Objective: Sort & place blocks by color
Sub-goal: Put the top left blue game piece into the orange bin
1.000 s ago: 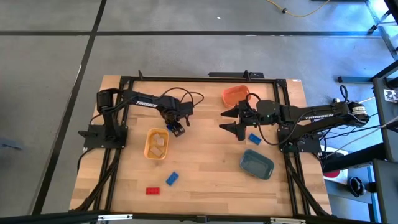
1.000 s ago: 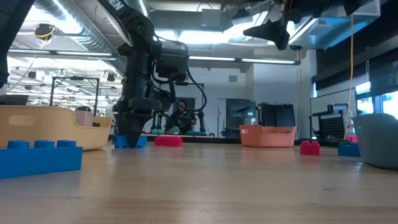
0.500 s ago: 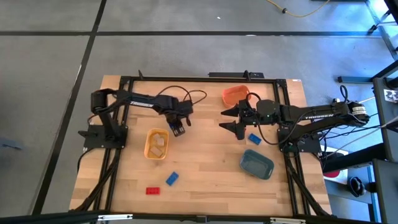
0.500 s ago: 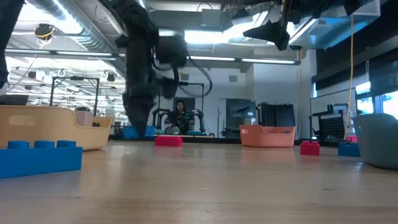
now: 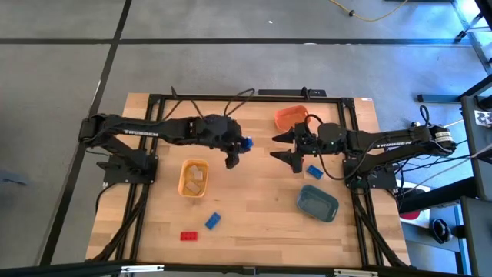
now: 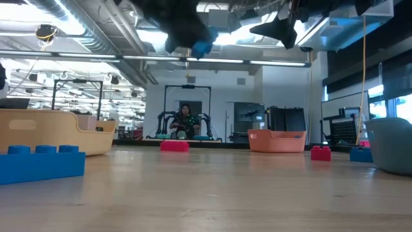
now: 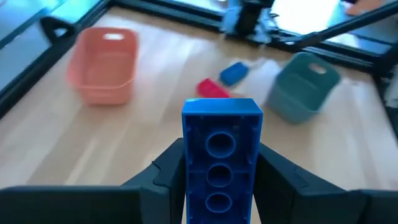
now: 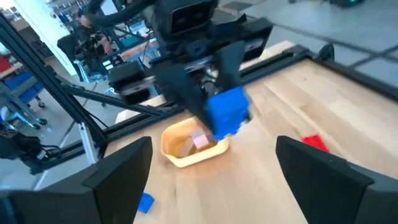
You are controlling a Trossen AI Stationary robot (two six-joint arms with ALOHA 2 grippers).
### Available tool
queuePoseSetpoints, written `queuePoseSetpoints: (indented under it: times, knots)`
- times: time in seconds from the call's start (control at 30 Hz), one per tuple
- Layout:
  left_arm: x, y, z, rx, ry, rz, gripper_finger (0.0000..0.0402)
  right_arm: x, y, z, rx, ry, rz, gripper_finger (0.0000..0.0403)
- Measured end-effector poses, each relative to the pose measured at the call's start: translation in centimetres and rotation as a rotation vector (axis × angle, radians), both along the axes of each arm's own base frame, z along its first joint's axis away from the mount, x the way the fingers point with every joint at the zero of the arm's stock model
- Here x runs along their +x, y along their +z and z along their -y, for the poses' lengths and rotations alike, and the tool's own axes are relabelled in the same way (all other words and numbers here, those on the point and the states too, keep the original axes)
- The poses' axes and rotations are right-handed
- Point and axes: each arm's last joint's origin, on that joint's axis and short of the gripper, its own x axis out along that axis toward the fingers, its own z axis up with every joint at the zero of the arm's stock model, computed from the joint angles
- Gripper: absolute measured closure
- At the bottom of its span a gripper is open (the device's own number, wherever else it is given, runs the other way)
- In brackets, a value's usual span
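Note:
My left gripper (image 5: 240, 146) (image 7: 221, 167) is shut on a blue block (image 5: 246, 143) (image 6: 201, 48) and hangs high over the middle of the table, right of the yellow tray (image 5: 193, 178), which holds beige blocks (image 5: 196, 175). My right gripper (image 5: 283, 150) (image 8: 214, 180) is open and hovers facing it, near the orange tray (image 5: 290, 118). A blue block (image 5: 212, 221) and a red block (image 5: 188, 235) lie near the table's near edge. Another blue block (image 5: 314, 171) lies under the right arm, a red one (image 7: 213, 89) beside it. My left gripper pinches the blue block between its two fingers (image 7: 171, 168) by its long sides (image 7: 255, 155). The fingers lie along the block, slanting down from the table's left. The block's hollow underside (image 7: 219, 144) faces the wrist camera, its free end sticks out past the fingertips, and it is lifted clear.
The slate-blue tray (image 5: 317, 202) (image 7: 302, 87) sits at the table's right near side. A black frame (image 5: 231, 97) runs round the table's edges. Bare wood lies between the two grippers and in the table's middle. A person shows far behind the table (image 6: 185, 122).
My left gripper has risen from the tabletop beside the yellow tray and swung toward the table's right and far side, turning toward the right arm. The blue block has come up with it and is now lifted well clear.

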Motion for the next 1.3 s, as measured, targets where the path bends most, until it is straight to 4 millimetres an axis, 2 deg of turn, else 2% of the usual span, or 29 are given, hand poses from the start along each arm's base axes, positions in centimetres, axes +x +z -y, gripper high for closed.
queuePoseSetpoints:
  times: [0.1,0.23,0.4,0.6,1.1,1.3]
  knots:
    - [0.8,-0.3,1.5,0.006,-0.049,0.027,0.0274,0.4,-0.4,0.0,-0.087,0.029,-0.018,0.0057]
    - [1.7,-1.2,3.0,0.023,-0.063,0.021,0.0274,1.1,-1.0,-0.1,-0.120,0.063,-0.030,0.0057]
    - [2.9,-2.9,3.9,0.038,-0.092,-0.004,0.0274,2.3,-2.4,-0.2,-0.159,0.110,-0.073,0.0057]
    - [3.9,-4.6,4.2,0.000,-0.090,-0.031,0.0274,3.3,-3.3,-0.4,-0.136,0.153,-0.070,0.0057]
    - [4.1,-4.6,4.3,-0.015,-0.118,-0.011,0.0274,5.0,-5.8,-1.4,-0.134,0.218,-0.126,0.0090]
    - [4.1,-4.6,4.3,-0.005,-0.124,-0.019,0.0274,5.3,-5.8,-1.4,-0.136,0.218,-0.100,0.0096]
